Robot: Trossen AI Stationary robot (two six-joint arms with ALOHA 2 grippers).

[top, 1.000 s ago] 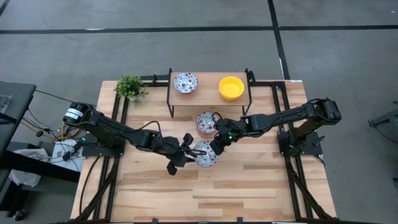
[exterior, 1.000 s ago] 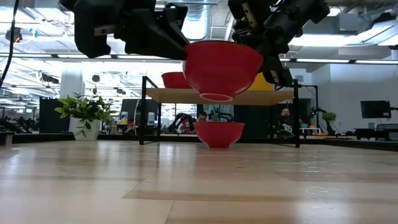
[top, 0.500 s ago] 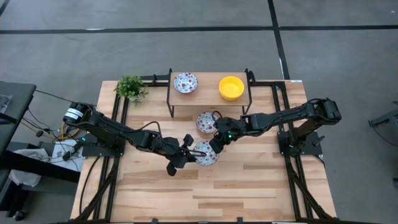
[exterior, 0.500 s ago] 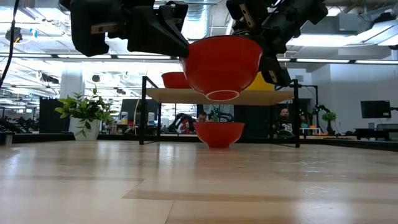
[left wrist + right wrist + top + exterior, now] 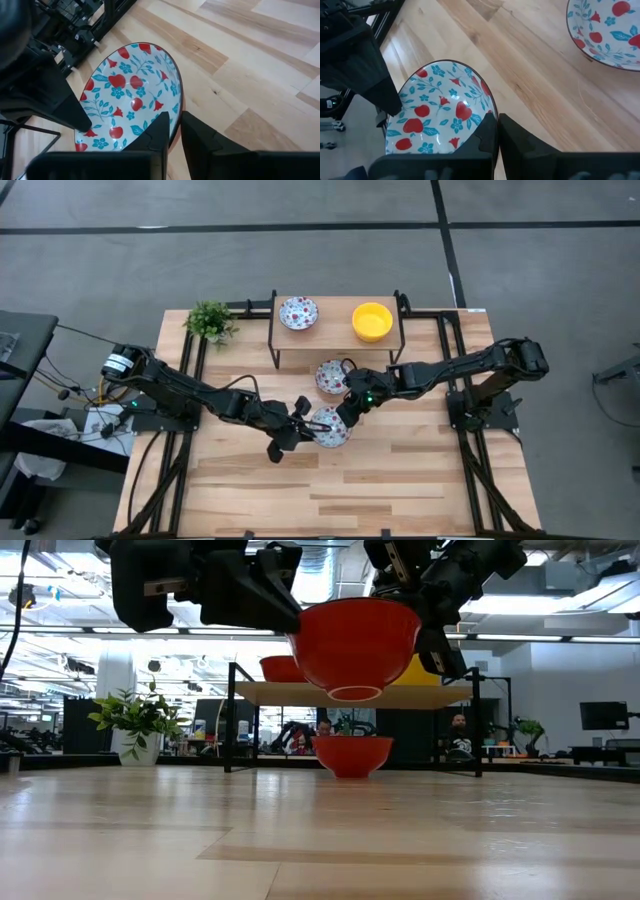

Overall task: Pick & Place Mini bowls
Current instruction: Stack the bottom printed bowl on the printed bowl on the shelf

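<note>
One mini bowl (image 5: 330, 427), white with red-and-blue flowers inside and red outside (image 5: 355, 645), hangs above the table's middle between my two grippers. My left gripper (image 5: 308, 426) is still closing on its left rim and my right gripper (image 5: 345, 415) is shut on its far-right rim. A second floral mini bowl (image 5: 333, 376) stands on its foot on the table just beyond. A third floral bowl (image 5: 298, 312) and a yellow one (image 5: 372, 321) stand on the small shelf (image 5: 336, 332) at the back. My left gripper has the bowl's rim (image 5: 176, 107) between its fingers, one finger inside the bowl and one outside. It comes slanting down from the table's left. The bowl is lifted clear, nearly level. My right gripper holds the opposite rim (image 5: 487, 102) the same way, one finger inside and one outside. It comes slanting down from the far right. The bowl hangs clear of the table (image 5: 355, 645).
A small green potted plant (image 5: 210, 320) stands at the far left corner. The shelf's dark legs (image 5: 274, 330) flank the bowl on the table. Bare wood lies on the near half of the table (image 5: 330, 490).
The held bowl has shifted a little in the low view, its rim slightly higher and closer to level than a second ago. Both arms have kept their place.
</note>
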